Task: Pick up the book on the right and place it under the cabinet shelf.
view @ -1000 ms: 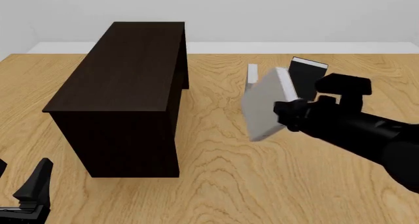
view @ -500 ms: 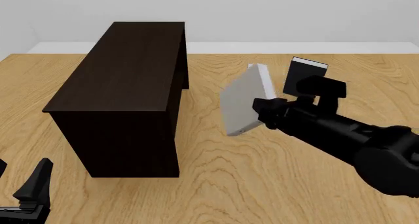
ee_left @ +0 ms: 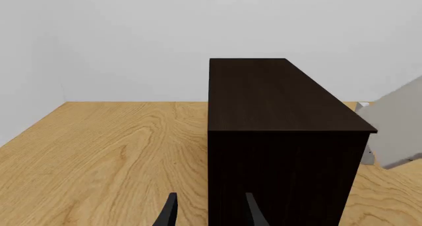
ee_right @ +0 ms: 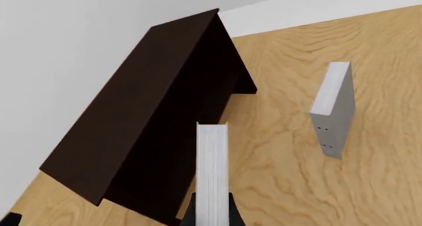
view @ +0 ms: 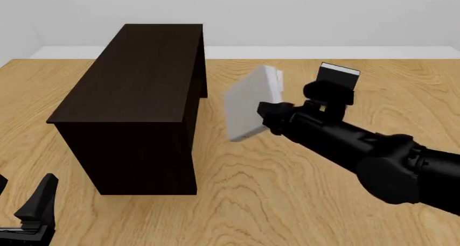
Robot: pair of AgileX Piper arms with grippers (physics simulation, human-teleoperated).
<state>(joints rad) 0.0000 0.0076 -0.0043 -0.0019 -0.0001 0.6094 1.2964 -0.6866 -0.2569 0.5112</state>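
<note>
right arm point(view: 359, 146): matte black, rounded segments, boxy block near wrist (possibly camera mount). left gripper point(view: 34, 211): black tapered fingers.

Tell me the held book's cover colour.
Light grey, with white page edges; the book shows best in the front view.

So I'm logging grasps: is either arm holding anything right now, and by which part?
The right pincer holds the thick light-grey hardback book by one edge, lifted and tilted beside the dark brown cabinet. The left pincer holds nothing.

The right hand point(view: 264, 112) has carried the book point(view: 248, 103) leftward, seemingly closer to the cabinet shelf point(view: 137, 90).
</note>
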